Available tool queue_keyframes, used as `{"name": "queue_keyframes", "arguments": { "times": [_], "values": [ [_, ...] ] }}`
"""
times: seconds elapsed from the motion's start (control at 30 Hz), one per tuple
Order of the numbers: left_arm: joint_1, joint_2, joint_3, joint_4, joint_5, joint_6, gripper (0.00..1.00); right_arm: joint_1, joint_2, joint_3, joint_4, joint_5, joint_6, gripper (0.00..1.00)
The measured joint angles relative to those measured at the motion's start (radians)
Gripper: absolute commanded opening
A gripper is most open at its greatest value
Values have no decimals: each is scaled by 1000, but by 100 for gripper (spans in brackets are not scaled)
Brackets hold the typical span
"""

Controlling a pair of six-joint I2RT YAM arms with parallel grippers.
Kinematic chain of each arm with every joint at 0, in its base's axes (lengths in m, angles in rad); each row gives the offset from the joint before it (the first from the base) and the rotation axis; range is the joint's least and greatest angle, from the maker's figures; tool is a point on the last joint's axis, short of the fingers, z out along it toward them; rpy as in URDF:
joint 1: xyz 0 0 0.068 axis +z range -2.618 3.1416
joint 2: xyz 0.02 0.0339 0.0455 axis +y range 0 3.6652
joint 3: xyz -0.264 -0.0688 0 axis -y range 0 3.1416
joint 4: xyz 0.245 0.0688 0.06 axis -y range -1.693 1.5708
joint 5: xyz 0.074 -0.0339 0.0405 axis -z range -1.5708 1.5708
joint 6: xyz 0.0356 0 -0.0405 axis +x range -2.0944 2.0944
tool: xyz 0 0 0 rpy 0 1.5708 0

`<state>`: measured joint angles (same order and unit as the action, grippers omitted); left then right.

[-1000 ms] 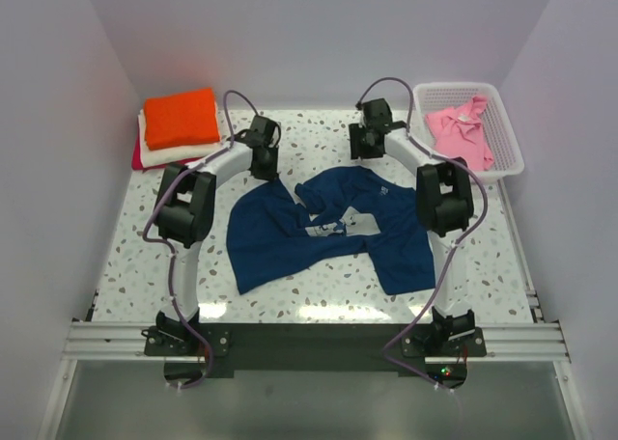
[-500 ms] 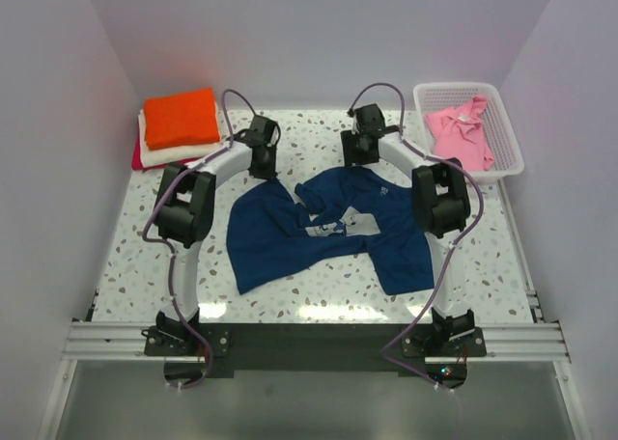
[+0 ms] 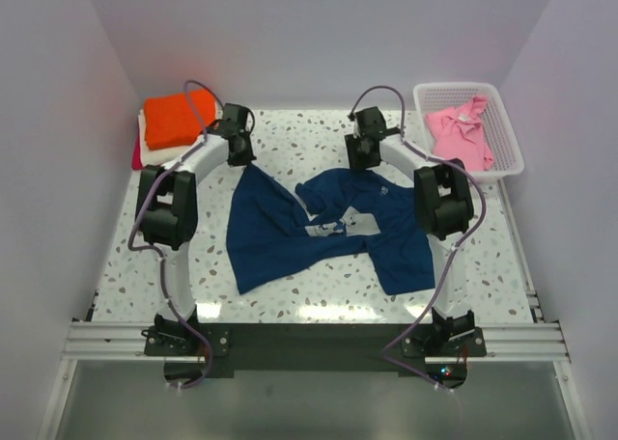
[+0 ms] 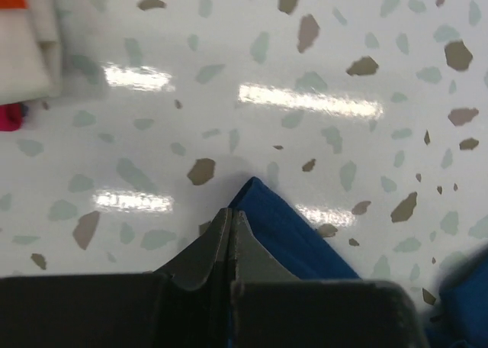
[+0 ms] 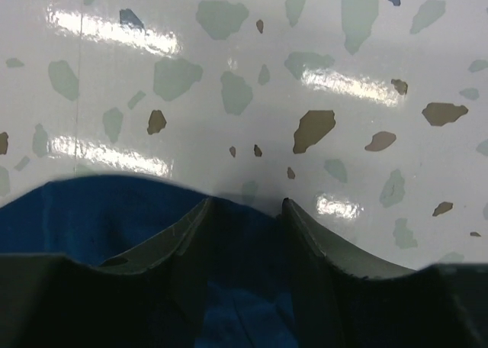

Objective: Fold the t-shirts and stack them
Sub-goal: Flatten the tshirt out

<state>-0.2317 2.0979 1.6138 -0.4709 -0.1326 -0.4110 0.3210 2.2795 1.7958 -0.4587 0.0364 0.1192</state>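
The navy t-shirt [image 3: 319, 233] lies crumpled in the middle of the table, its white graphic showing. My left gripper [image 3: 238, 156] is shut on a corner of the navy shirt [image 4: 293, 237] at its far left edge, the jaws pinched together. My right gripper [image 3: 365, 160] is open over the shirt's far edge, with navy cloth [image 5: 91, 214] lying between and under the spread fingers [image 5: 328, 241]. A folded orange shirt [image 3: 179, 118] tops a stack of cream and magenta ones at the far left. A pink shirt [image 3: 462, 131] lies in the basket.
A white lattice basket [image 3: 502, 141] stands at the far right corner. The folded stack's cream edge [image 4: 27, 50] shows at the left wrist view's upper left. Pale walls close in the table on three sides.
My left gripper has moved left and farther back, pulling the navy shirt's corner out toward the folded stack. My right gripper shifted slightly toward me near the shirt's far edge.
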Motion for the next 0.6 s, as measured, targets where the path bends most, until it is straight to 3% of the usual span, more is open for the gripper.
{"name": "queue_keyframes", "arguments": {
  "times": [0.17, 0.3, 0.43, 0.6],
  "values": [
    [77, -31, -13, 16, -15, -43, 0, 0, -26, -34, -20, 2, -8, 32],
    [113, -34, -13, 23, -27, -66, 0, 0, -33, -42, -31, 3, -15, 8],
    [121, -34, -13, 27, -33, -73, 0, 0, -37, -42, -48, 38, -11, 0],
    [132, -34, -13, 34, -36, -78, 0, -13, -42, -42, -68, 126, 24, 0]
  ]
}}
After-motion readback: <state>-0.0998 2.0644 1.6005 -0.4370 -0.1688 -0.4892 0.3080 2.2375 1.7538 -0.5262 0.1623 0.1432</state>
